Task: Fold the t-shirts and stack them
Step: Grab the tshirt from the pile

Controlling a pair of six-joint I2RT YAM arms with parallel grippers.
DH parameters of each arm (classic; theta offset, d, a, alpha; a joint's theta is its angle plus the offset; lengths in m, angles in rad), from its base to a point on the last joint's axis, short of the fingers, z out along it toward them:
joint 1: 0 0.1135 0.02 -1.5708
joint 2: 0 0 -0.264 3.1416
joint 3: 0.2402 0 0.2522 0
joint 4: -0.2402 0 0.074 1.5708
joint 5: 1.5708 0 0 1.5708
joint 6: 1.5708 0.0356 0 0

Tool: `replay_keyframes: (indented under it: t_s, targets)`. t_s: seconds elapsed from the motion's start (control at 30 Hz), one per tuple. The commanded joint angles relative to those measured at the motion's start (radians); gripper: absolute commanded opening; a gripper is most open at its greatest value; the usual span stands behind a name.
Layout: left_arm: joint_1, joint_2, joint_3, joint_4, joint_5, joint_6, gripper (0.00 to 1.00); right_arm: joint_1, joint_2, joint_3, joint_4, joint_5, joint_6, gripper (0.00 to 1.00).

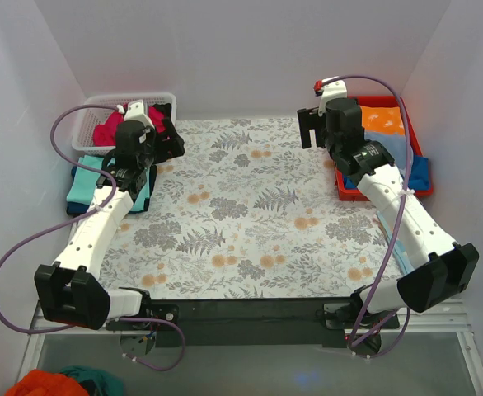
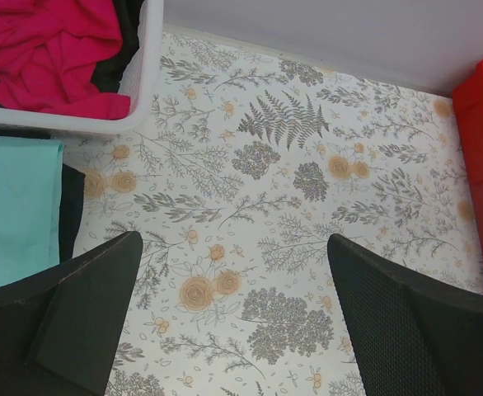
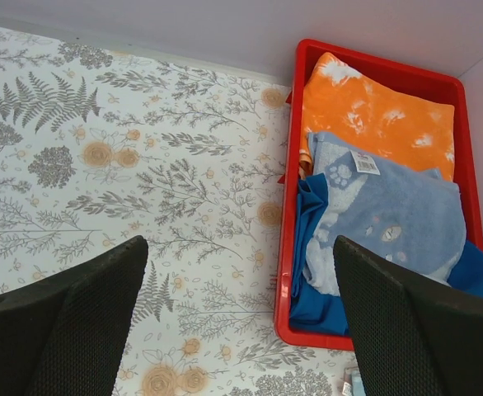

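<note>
A crumpled crimson-red t-shirt [image 1: 108, 129] lies in a white basket [image 1: 85, 124] at the back left; it also shows in the left wrist view [image 2: 44, 49]. In front of the basket lies a folded stack with a teal t-shirt [image 1: 85, 183] on top of dark ones [image 1: 143, 194]; the teal one shows in the left wrist view [image 2: 15, 206]. My left gripper [image 1: 169, 139] is open and empty above the floral cloth beside the basket [image 2: 233, 322]. My right gripper [image 1: 310, 128] is open and empty, left of a red tray [image 3: 241, 322].
The red tray [image 1: 340, 191] at the back right holds an orange cloth [image 3: 373, 107], a light blue patterned cloth [image 3: 390, 206] and a blue one [image 3: 316, 272]. A light blue item [image 1: 387, 231] lies under my right arm. White walls close in three sides.
</note>
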Motion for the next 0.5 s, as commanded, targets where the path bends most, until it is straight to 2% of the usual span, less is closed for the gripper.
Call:
replay_keyframes:
  t_s: [0.0,0.2,0.37,0.4,0.47]
  targets:
    - [-0.005,-0.016,0.014,-0.016,0.014,0.020,0.95,0.000,-0.045,-0.012,0.004,0.029,0.014,0.98]
    - [-0.005,-0.005,0.008,-0.025,0.041,0.002,0.97,-0.002,-0.066,-0.026,-0.016,0.003,0.018,0.98]
    - [-0.005,0.038,0.031,-0.025,-0.052,-0.047,0.95,0.000,-0.088,-0.060,-0.036,0.016,0.044,0.98]
    - [-0.005,0.056,0.066,-0.027,-0.099,-0.047,0.83,0.000,-0.092,-0.067,-0.039,0.009,0.044,0.98]
    - [0.001,0.098,0.122,-0.039,-0.150,-0.047,0.69,0.000,-0.100,-0.093,-0.041,-0.018,0.090,0.98]
